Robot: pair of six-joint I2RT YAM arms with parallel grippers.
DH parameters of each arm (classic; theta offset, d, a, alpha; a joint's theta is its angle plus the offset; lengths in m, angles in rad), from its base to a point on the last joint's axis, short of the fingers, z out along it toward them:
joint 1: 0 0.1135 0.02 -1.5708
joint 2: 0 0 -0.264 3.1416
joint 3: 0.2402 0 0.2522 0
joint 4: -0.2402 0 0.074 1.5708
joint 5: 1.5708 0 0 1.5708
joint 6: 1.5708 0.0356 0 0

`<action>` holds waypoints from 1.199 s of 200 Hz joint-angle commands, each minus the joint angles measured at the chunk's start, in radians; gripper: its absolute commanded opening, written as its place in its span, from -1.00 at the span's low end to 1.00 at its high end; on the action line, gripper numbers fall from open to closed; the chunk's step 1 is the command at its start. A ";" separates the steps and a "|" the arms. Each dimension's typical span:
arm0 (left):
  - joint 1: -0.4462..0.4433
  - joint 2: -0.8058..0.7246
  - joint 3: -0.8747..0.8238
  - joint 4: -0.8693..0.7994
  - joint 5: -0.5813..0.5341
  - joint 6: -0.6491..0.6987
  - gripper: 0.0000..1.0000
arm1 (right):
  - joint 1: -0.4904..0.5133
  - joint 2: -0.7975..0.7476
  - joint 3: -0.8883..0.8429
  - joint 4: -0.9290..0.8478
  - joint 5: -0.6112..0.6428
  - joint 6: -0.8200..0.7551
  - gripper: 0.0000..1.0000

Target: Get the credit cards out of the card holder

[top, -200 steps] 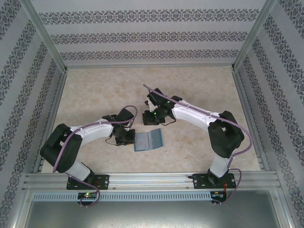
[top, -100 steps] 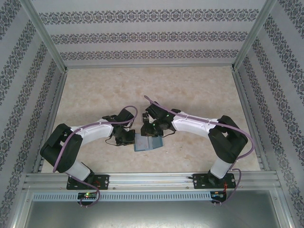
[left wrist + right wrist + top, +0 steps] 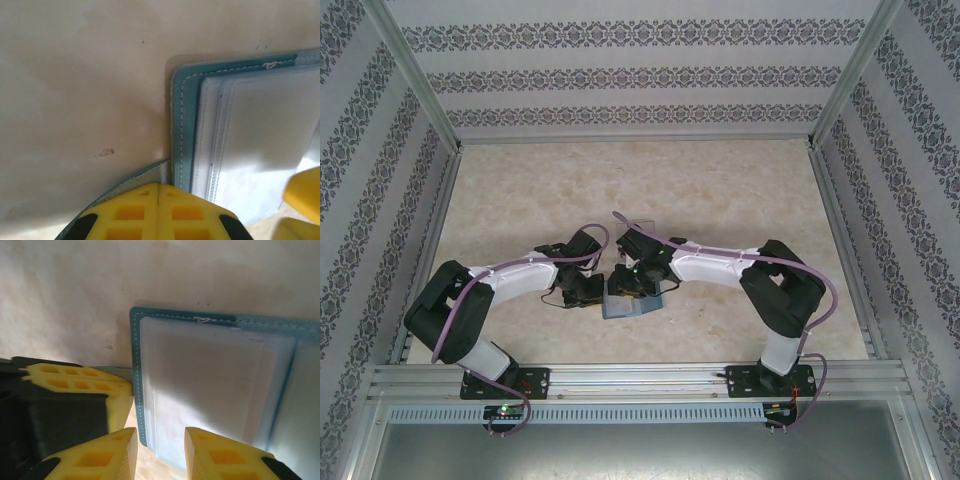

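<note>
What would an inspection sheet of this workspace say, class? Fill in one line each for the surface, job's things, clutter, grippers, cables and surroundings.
Surface: beige marbled table, one small scuff.
Job's things: card holder lies open, clear sleeves up; no credit cards seen outside it.
Clutter: perhaps a faint clear piece, hard to tell.
Grippers: left gripper shut, apparently pinching the strap tab; right gripper open over one edge of the holder.
Cables: purple cables run along both arms.
Surroundings: patterned walls, aluminium frame.
</note>
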 commanded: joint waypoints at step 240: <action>0.008 0.029 -0.003 0.020 0.018 0.020 -0.92 | 0.067 0.063 0.191 -0.444 0.333 -0.122 -0.02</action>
